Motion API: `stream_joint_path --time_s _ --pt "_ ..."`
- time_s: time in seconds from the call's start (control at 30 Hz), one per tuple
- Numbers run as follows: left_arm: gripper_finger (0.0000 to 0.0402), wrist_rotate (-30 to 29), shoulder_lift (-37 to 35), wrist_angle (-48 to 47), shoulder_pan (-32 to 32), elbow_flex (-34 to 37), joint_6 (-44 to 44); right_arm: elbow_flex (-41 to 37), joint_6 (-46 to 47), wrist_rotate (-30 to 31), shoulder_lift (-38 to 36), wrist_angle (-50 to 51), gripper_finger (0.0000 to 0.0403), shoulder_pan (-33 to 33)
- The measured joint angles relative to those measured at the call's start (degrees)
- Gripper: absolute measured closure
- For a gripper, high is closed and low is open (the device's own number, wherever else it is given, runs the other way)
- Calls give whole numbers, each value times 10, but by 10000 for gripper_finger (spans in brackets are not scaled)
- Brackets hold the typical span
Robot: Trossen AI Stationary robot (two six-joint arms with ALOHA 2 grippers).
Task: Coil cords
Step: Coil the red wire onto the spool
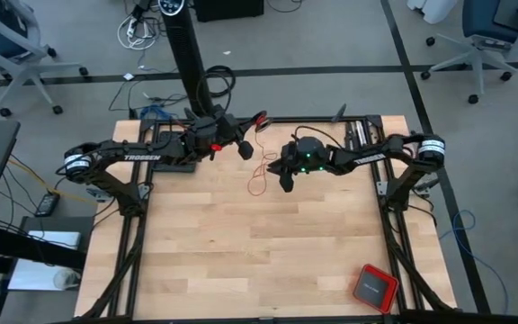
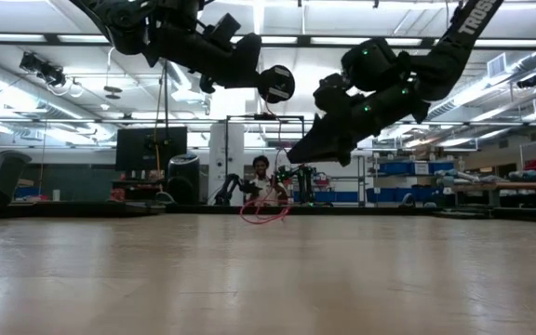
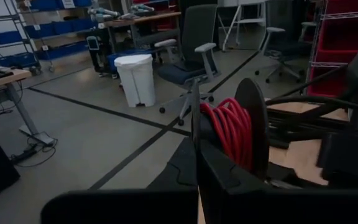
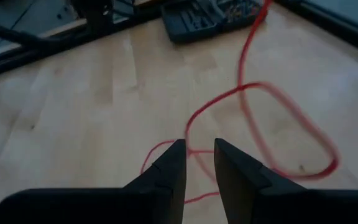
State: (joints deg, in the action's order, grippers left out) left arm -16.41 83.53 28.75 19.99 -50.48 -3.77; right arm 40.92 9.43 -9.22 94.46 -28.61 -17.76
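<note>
Much of the red cord [image 3: 232,129] is already wound in tight turns on a spool at the left gripper [image 1: 232,144], whose fingers are shut. The remainder lies as loose loops on the counter [image 1: 241,252] just below the right gripper [image 4: 197,163], whose fingers stand slightly apart, gripping nothing, so I judge the coiling partly done.

Red cord on pale wood

The thin cord [image 1: 259,183] is bright red; the table [image 1: 241,261] is light blond wood; the near-right box [image 1: 373,287] is red with a dark top.

White "TROSSEN" lettering along the left arm [image 1: 142,157]; partial "TROS" on the right arm [image 2: 468,19].
</note>
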Motion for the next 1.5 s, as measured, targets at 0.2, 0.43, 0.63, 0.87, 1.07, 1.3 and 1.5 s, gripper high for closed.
stream_joint_path --time_s 0.2,0.43,0.63,0.87,1.07,1.3,1.5 --pt "401 0 0 2 -2 0 0 1 1 2 33 -53 321 0" --pt "401 0 0 1 -2 0 0 1 6 0 73 -99 321 4" --pt "401 0 0 1 -2 0 0 0 10 -26 85 -135 321 5" --pt "401 0 0 3 -2 0 5 0 10 -24 86 -158 321 5" --pt "401 0 0 8 -2 0 13 0 10 -13 86 -179 321 6" --pt "401 0 0 16 -2 0 15 0 8 23 86 -187 327 6" --pt "401 3 0 23 -2 0 28 1 7 50 86 -203 329 6"
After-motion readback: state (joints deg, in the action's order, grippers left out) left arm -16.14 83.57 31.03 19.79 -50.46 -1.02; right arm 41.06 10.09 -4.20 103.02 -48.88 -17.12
